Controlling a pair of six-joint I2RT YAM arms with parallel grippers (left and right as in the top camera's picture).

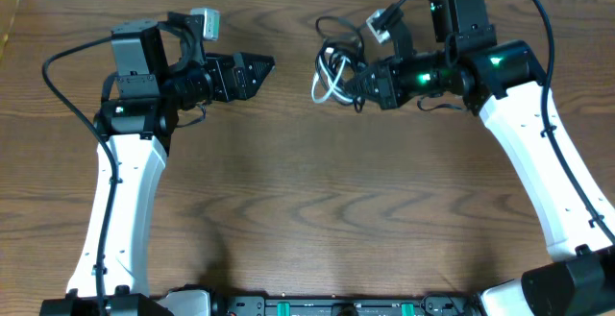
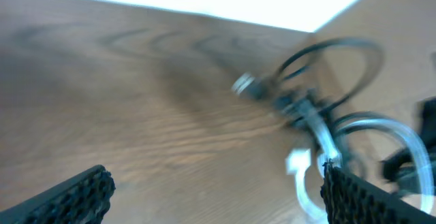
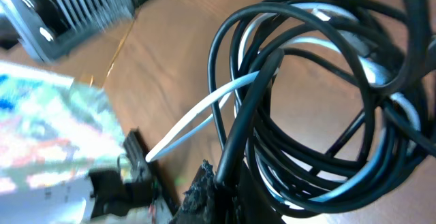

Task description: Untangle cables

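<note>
a tangle of cables (image 1: 336,71) toward the far side of the table (image 1: 288,191), right of centre: black loops coiled over one another with a white strand threaded through, plainest in the right wrist view, only a blur in the left wrist view. probably light, thin and limp, with a smooth jacket apt to slip through a slack pinch; likely to drag along as one bundle rather than part if pulled from one side only. nothing delicate to judge by, save perhaps the small plugs, hard to pick out here. best taken on a single strand where it stands clear of the coil, or close to a free end, never across the whole bunch; the white strand looks the easiest to single out. right gripper (image 1: 357,87) at the near edge of the coil, pressed together on what looks like one black strand running up out of the jaws into the loops. left gripper (image 1: 261,68) apart from the coil on its left, pointed toward it, spread wide and holding nothing, well placed for a second hold on another loop
</note>
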